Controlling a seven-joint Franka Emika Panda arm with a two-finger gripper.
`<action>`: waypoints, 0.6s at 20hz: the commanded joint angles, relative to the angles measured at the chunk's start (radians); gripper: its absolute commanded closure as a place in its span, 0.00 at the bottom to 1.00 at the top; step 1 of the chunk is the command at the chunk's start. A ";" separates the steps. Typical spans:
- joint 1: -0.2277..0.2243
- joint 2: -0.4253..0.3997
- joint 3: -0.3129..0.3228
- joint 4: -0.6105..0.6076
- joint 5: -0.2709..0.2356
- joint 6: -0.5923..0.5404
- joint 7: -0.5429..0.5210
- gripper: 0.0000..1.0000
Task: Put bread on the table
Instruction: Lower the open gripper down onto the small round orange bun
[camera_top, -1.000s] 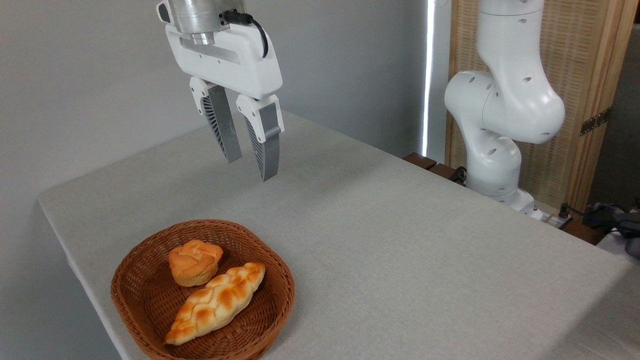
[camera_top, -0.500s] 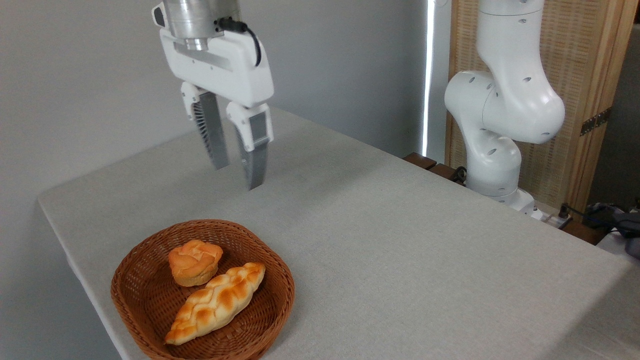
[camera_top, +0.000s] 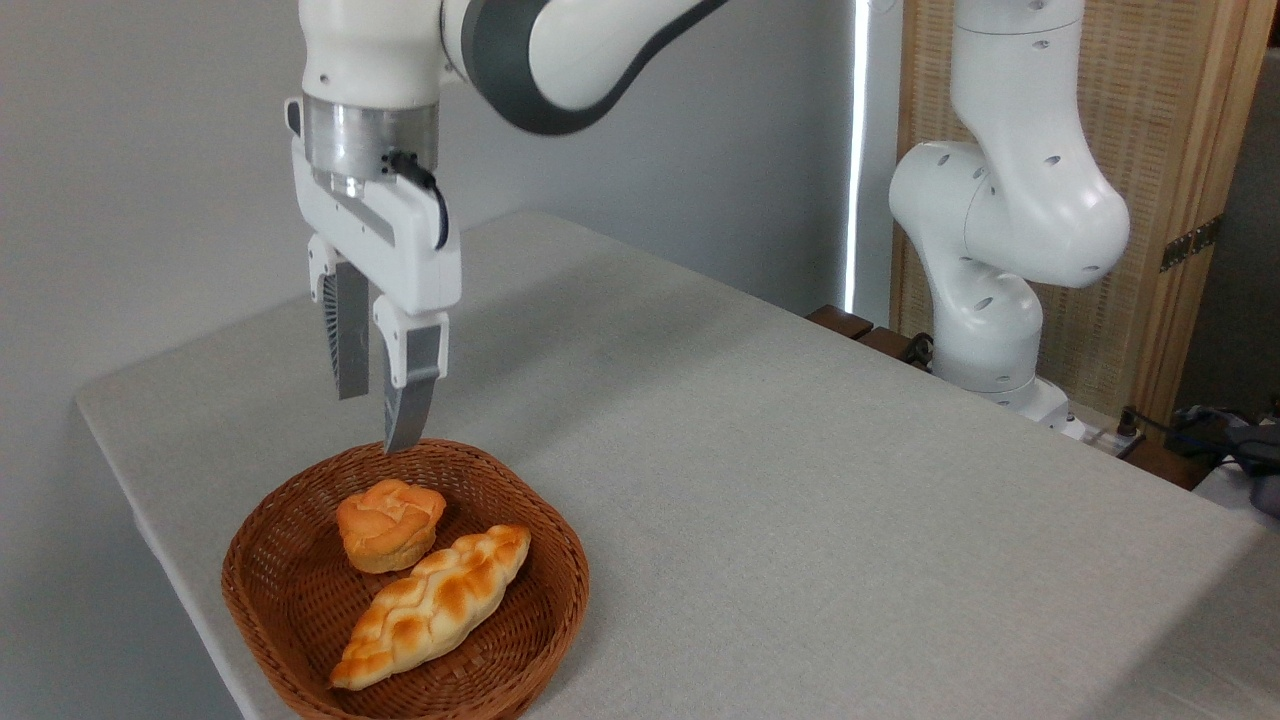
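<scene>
Status: task not started w.r.t. pickup. Bread (camera_top: 390, 524) sits in basket (camera_top: 270, 600), below and just in front of the fingertips, touching braided loaf (camera_top: 432, 605), and nothing is on the table (camera_top: 800, 500) yet. Gripper (camera_top: 378, 420) hangs empty above basket's far rim, fingers (camera_top: 410, 390) fully spread w/ a wide gap between them, pinching nothing. Remaining, by judgement: descend onto bread, close, lift clear of basket, move over bare table surface, set down, release.
</scene>
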 joint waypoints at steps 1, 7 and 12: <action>0.004 0.023 -0.004 -0.044 -0.002 0.087 0.005 0.00; 0.005 0.056 -0.024 -0.056 -0.002 0.094 0.114 0.00; 0.005 0.083 -0.036 -0.056 0.004 0.101 0.120 0.00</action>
